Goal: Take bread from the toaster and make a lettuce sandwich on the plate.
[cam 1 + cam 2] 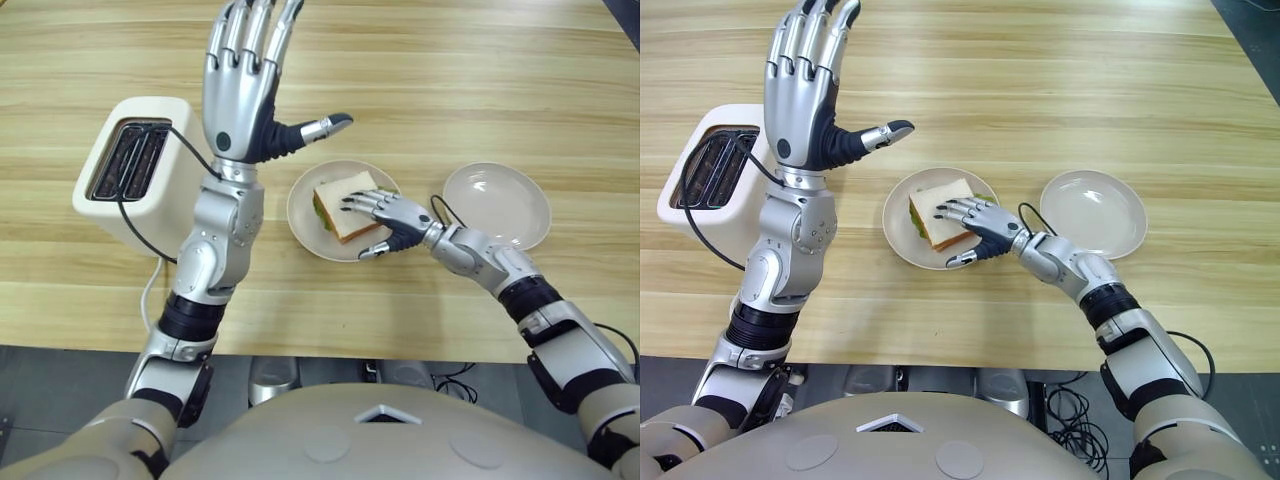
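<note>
Sitting on plate [303,228]: sandwich [336,191], perhaps lettuce-filled.

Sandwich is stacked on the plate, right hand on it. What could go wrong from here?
1. The right hand rests its fingers on the sandwich; pulling back may drag the top slice off or slide the plate.
2. The left hand is open and raised beside the toaster, and its arm's cable loops across the toaster; lowering the arm may knock or snag it.
</note>
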{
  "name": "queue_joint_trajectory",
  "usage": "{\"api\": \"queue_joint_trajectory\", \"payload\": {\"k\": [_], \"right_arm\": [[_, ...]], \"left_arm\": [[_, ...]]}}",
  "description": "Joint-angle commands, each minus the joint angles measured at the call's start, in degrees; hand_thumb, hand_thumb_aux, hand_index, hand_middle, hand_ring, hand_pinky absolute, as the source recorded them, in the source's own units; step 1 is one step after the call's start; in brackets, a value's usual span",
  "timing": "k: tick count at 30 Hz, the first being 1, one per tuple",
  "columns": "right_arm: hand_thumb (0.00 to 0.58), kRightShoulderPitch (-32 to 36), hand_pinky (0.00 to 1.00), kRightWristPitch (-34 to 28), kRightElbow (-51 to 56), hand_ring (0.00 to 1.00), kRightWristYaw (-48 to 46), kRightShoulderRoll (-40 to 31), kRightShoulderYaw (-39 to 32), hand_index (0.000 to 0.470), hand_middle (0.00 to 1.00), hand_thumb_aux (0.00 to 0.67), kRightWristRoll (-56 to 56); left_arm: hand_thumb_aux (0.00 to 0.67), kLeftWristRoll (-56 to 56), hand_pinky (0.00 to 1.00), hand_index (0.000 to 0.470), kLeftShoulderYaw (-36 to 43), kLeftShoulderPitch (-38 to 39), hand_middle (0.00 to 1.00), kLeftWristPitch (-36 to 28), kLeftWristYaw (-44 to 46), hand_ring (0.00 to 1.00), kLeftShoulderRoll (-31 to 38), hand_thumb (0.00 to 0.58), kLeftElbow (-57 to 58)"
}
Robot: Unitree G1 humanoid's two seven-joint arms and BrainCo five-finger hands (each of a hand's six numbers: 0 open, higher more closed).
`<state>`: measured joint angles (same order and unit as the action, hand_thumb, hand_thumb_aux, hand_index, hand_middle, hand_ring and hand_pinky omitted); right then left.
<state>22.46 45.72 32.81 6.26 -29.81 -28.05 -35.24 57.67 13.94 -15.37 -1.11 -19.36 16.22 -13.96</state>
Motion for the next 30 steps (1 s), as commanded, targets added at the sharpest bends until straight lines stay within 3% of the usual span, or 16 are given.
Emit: {"api": "queue_joint_trajectory", "payload": {"k": [1,2,3,7,10,12,15,22,26,30], "right_arm": [[0.485,-2.09,0.14,4.84,-8.07,0.14,-9.61,0.45,4.54,0.274,0.14,0.399,24.20],[0.580,-2.77,1.00,4.22,-10.27,1.00,-12.79,0.02,5.15,0.460,1.00,0.670,30.05],[0.580,-3.93,1.00,2.49,-14.00,1.00,-17.37,-0.75,5.84,0.460,1.00,0.670,38.80],[0.580,-7.72,1.00,-4.92,-24.57,1.00,-29.82,-2.12,8.90,0.460,1.00,0.670,59.57],[0.580,-12.46,1.00,-12.56,-32.58,1.00,-38.86,-3.34,9.97,0.460,1.00,0.670,71.05],[0.580,-16.69,1.00,-16.78,-36.35,1.00,-45.93,-5.47,8.93,0.460,1.00,0.670,73.73],[0.580,-22.09,1.00,-19.46,-38.02,1.00,-53.55,-8.31,7.09,0.460,1.00,0.670,70.13],[0.580,-25.98,1.00,-17.91,-32.45,1.00,-52.70,-8.03,4.09,0.460,1.00,0.670,44.57],[0.580,-21.67,1.00,-14.20,-23.96,1.00,-42.99,-7.32,1.79,0.460,1.00,0.670,20.50],[0.580,-15.35,1.00,-13.64,-15.61,1.00,-30.98,-5.00,-0.25,0.460,1.00,0.670,4.18]], "left_arm": [[0.003,-9.87,0.08,0.002,-0.98,2.17,0.08,4.39,3.26,0.08,-0.57,0.005,-0.13],[0.373,-13.56,0.33,0.256,-1.31,2.63,0.33,6.25,4.52,0.33,-0.68,0.466,-0.92],[0.670,-20.53,1.00,0.460,-2.25,3.32,1.00,7.83,7.45,1.00,-1.33,0.580,-2.30],[0.670,-39.97,1.00,0.460,-5.74,4.94,1.00,10.32,17.22,1.00,-1.60,0.580,-5.64],[0.670,-61.59,1.00,0.460,-8.43,8.69,1.00,9.04,29.84,1.00,0.62,0.580,-10.61],[0.670,-74.29,1.00,0.460,-8.04,13.84,1.00,7.04,40.34,1.00,4.60,0.580,-14.53],[0.670,-81.71,1.00,0.460,-6.86,20.90,1.00,5.32,51.06,1.00,10.95,0.580,-15.73],[0.670,-64.76,1.00,0.460,0.96,27.41,1.00,10.33,58.77,1.00,18.86,0.580,-6.43],[0.670,-43.10,1.00,0.460,7.24,22.62,1.00,16.01,51.66,1.00,18.06,0.580,1.18],[0.670,-24.63,1.00,0.460,13.42,14.56,1.00,19.80,42.57,1.00,15.88,0.580,11.53]]}}
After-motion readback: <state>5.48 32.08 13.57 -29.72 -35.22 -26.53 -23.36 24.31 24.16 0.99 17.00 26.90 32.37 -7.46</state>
